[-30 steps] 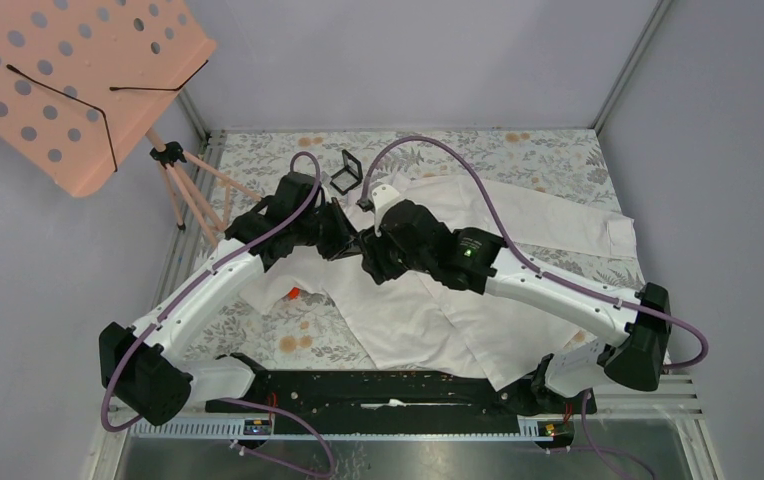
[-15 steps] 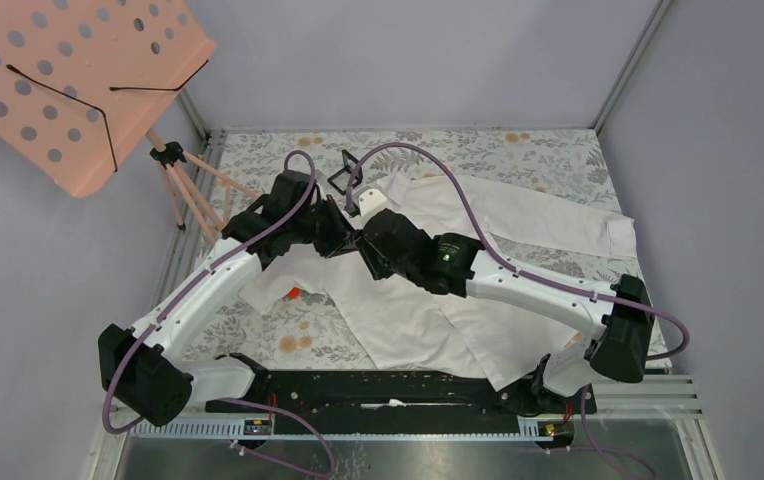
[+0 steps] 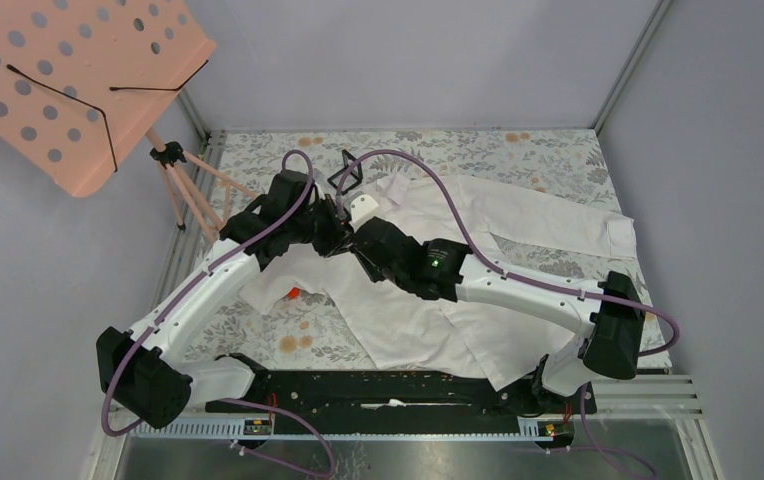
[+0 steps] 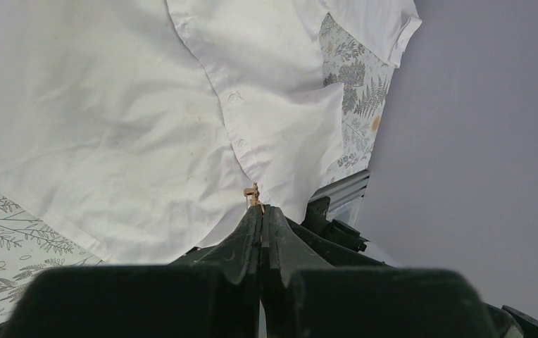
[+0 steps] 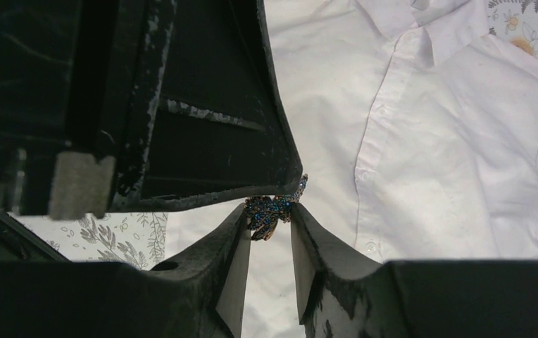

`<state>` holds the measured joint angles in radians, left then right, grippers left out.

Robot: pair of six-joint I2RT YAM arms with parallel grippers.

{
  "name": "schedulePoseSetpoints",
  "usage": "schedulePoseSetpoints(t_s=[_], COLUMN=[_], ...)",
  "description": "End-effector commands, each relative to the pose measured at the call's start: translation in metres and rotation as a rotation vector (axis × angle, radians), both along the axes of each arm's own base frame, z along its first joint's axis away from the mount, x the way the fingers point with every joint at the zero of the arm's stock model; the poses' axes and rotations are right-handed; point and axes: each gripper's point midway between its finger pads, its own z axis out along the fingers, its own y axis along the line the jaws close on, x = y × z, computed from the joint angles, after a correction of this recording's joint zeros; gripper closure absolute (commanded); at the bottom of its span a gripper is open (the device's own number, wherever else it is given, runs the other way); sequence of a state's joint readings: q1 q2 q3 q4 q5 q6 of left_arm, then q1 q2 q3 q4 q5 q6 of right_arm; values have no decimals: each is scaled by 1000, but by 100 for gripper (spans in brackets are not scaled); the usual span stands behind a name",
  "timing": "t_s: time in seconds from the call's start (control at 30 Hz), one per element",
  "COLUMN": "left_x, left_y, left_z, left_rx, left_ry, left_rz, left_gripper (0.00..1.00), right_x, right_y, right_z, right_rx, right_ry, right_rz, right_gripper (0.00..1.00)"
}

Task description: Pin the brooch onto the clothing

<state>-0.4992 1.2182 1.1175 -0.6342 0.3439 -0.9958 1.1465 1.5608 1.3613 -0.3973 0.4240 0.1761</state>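
Observation:
The clothing, a white collared shirt (image 3: 528, 215), lies spread on the floral cloth; it also shows in the left wrist view (image 4: 111, 120) and the right wrist view (image 5: 456, 148). The brooch (image 5: 269, 210), a small blue jewelled ornament with gold edges, is pinched between my right gripper's (image 5: 270, 215) fingertips, above the shirt. My left gripper (image 4: 260, 207) is shut tip to tip on a tiny gold piece (image 4: 253, 194), and its black fingers (image 5: 203, 105) touch the brooch from above. In the top view the two grippers, left (image 3: 340, 236) and right (image 3: 360, 246), meet over the shirt's left side; the brooch is hidden there.
A small black square case (image 3: 346, 172) stands behind the grippers near the collar. A red little block (image 3: 292, 293) lies on the cloth beside the shirt's left edge. A pink perforated board (image 3: 68, 80) on a tripod (image 3: 193, 190) stands at the far left.
My right arm has moved a little left, its gripper still beside the left gripper's tips. The left arm has barely moved.

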Motion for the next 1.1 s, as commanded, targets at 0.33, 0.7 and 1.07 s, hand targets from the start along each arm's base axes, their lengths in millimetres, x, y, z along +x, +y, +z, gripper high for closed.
schedulePoseSetpoints(t_s=[0.33, 0.7, 1.07], left_x=[4, 28, 16], left_y=[4, 44, 42], left_z=[22, 49, 121], left_rx=[-16, 95, -168], left_ry=[-88, -282, -765], left_rz=[7, 158, 152], left_gripper=[77, 11, 9], right_x=[23, 28, 38], right_y=[-14, -55, -64], right_z=[27, 30, 111], right_rx=[21, 154, 760], right_ry=[-138, -97, 26], right_rz=[-158, -286, -188], right_gripper=[100, 100, 100])
